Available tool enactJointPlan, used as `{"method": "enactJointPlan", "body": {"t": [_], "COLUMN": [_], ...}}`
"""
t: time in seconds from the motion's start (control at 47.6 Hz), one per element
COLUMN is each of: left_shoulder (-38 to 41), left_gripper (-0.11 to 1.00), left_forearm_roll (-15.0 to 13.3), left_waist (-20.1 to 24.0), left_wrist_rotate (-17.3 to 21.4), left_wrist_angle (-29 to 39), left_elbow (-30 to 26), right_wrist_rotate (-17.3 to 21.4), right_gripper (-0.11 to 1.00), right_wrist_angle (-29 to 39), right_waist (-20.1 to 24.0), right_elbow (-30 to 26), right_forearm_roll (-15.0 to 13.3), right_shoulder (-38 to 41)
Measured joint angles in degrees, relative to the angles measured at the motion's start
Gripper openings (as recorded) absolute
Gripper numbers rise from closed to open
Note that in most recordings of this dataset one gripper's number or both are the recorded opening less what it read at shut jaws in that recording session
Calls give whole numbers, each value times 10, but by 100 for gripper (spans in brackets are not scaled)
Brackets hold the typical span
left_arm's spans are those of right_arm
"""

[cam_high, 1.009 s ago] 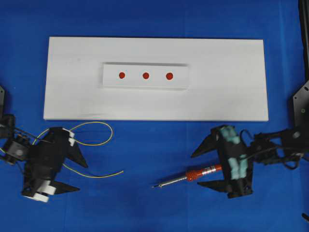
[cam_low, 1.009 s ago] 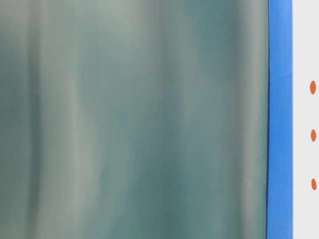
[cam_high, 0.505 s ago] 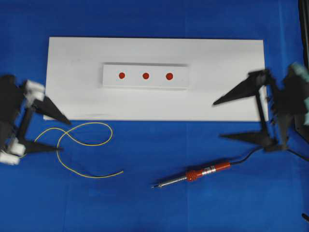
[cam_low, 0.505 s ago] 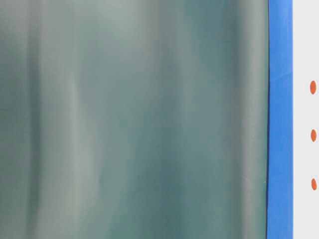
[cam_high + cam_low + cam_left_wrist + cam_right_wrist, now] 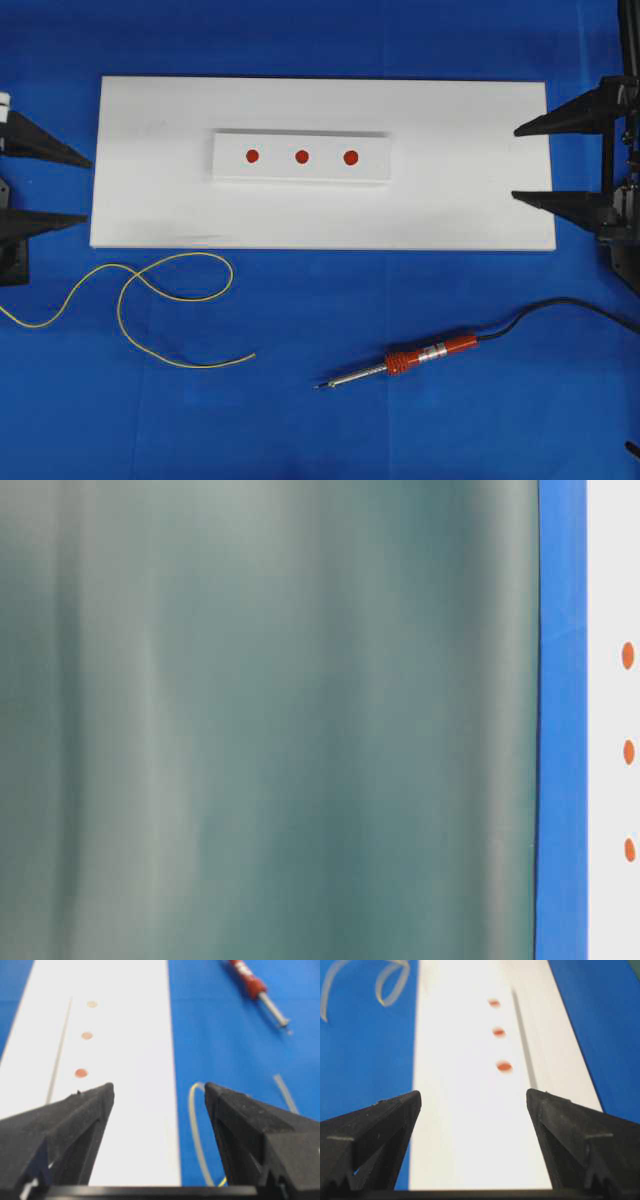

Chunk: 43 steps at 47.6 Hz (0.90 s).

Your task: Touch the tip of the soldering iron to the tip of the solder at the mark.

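A: From overhead, why are the arms parked?

B: Neither holds anything. The left gripper [image 5: 40,185] and right gripper [image 5: 545,160] gape wide at the white board's [image 5: 470,200] ends. The red-handled soldering iron [image 5: 395,363] and thin yellow solder wire [image 5: 165,297] lie loose on blue cloth [image 5: 330,300], well apart.

A: Table-level?

B: Mostly blurred grey-green.

A: Wrist views?

B: Each looks along the board's three red dots [image 5: 81,1073], the arms having drawn up and away.

A blue surface [image 5: 320,420] carries a large white board [image 5: 470,200] lying flat. On the board's middle sits a smaller raised white strip [image 5: 230,168]. In the table-level view a blurred grey-green sheet [image 5: 270,720] fills most of the picture.
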Motion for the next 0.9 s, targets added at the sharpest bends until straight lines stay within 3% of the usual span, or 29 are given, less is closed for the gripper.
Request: {"method": "enactJointPlan", "body": {"t": [0.252,0.904], "left_shoulder": [-18,-20], "left_gripper": [67,67], "left_forearm_roll": [1,0], "left_waist": [13,13], "left_wrist_rotate": [-8,-10], "left_wrist_angle": [1,-3], "left_elbow": [47,50], "right_wrist_rotate": [4,4], "right_gripper": [80,78], "right_wrist_angle": [-39,-51], "right_waist": [-12,13], "right_elbow": [41,45], "right_forearm_roll": [1,2], "right_shoulder": [6,16]}}
